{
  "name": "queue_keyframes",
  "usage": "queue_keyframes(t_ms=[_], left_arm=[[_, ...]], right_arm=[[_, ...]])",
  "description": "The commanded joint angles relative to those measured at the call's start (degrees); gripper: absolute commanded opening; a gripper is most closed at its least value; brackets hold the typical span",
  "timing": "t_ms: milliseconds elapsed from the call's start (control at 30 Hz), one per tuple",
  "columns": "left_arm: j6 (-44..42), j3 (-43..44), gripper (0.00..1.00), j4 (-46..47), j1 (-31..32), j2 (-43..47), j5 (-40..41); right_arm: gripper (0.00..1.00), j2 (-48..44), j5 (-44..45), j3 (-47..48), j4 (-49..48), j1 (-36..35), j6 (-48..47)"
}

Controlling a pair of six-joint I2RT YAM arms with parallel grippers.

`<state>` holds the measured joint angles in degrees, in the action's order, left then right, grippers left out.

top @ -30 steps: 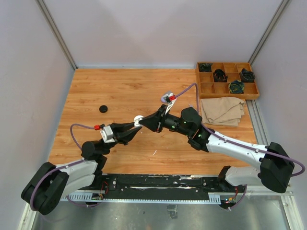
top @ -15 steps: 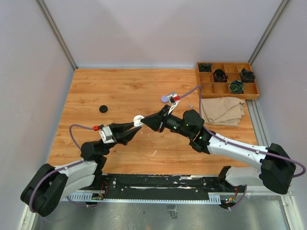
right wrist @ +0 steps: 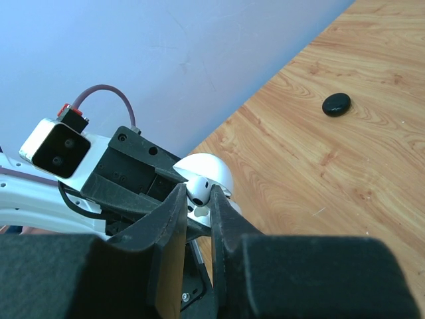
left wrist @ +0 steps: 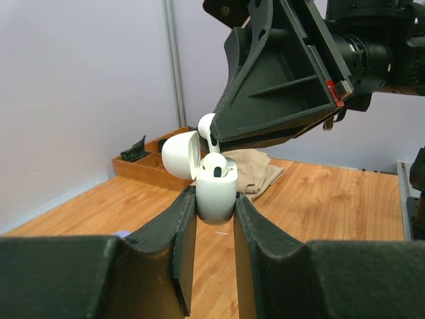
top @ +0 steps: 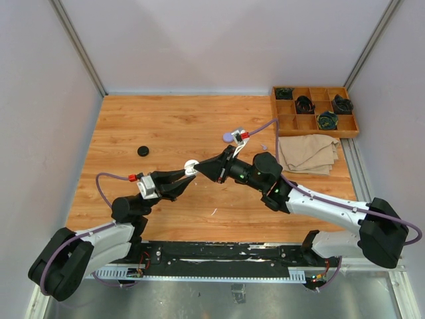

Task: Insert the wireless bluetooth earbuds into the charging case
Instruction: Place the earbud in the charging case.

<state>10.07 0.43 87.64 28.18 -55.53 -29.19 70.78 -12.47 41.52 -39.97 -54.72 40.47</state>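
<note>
My left gripper (left wrist: 215, 199) is shut on a white charging case (left wrist: 216, 193), held upright above the table with its lid (left wrist: 180, 155) flipped open. One white earbud (left wrist: 218, 167) sits in the case. My right gripper (right wrist: 197, 193) is shut on a second white earbud (right wrist: 198, 189) and holds it right over the open case (right wrist: 209, 174). In the top view the two grippers meet tip to tip at the case (top: 191, 166), left gripper (top: 183, 174), right gripper (top: 201, 167). The earbud's stem is hidden between the jaws.
A small black round case (top: 143, 151) lies on the wood table left of centre, also in the right wrist view (right wrist: 336, 104). A lilac case (top: 228, 137) lies behind the right wrist. A folded beige cloth (top: 307, 153) and a wooden compartment tray (top: 287, 122) are at the back right.
The right wrist has shifted slightly, uncovering the lilac case behind it. Both grippers stay joined at the white case. Little moved in the last half second.
</note>
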Motion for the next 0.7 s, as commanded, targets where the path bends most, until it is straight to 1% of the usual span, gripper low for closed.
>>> queue_keyframes(t_ms=[0,500,667], left_arm=[[-1.19,-7.46,0.00,8.93,-0.23,0.86,1.41],[-1.27,-7.62,0.00,7.89,-0.23,2.02,2.38],[-1.29,-7.72,0.00,7.65,-0.23,2.53,2.47]], right_arm=[[0.08,0.93,-2.30,-0.93,-2.76,-1.09,2.13],[0.08,1.89,-2.91,-1.15,-3.37,-1.44,2.51],[0.11,1.48,-1.77,-1.56,-2.18,-1.44,1.86]])
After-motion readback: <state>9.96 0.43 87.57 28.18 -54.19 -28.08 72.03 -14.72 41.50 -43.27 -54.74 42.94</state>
